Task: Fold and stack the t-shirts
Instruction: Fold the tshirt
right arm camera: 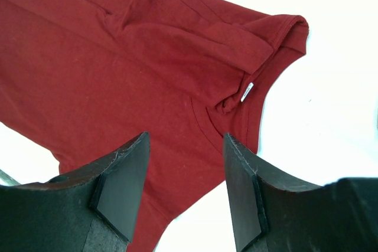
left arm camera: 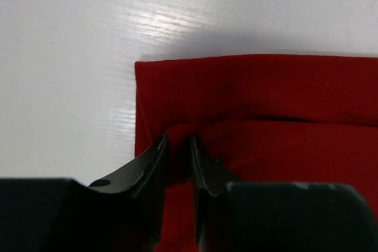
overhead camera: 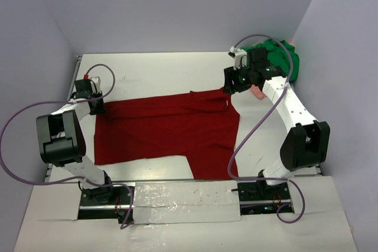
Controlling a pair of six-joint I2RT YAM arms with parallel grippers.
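The dark red t-shirt [overhead camera: 165,128] lies spread across the white table, its far part folded over. My left gripper [overhead camera: 97,108] is at the shirt's far left corner; in the left wrist view it [left arm camera: 177,141] is shut on a pinch of the red cloth [left arm camera: 266,104]. My right gripper [overhead camera: 229,85] hovers open and empty above the shirt's far right corner; the right wrist view shows it [right arm camera: 186,140] over the neckline [right arm camera: 236,104] with a white label. The green t-shirt [overhead camera: 283,57] and pale pink one [overhead camera: 257,92] lie bunched at the far right.
Grey walls enclose the table on three sides. A taped white strip [overhead camera: 183,196] runs along the near edge between the arm bases. Purple cables [overhead camera: 248,128] loop beside both arms.
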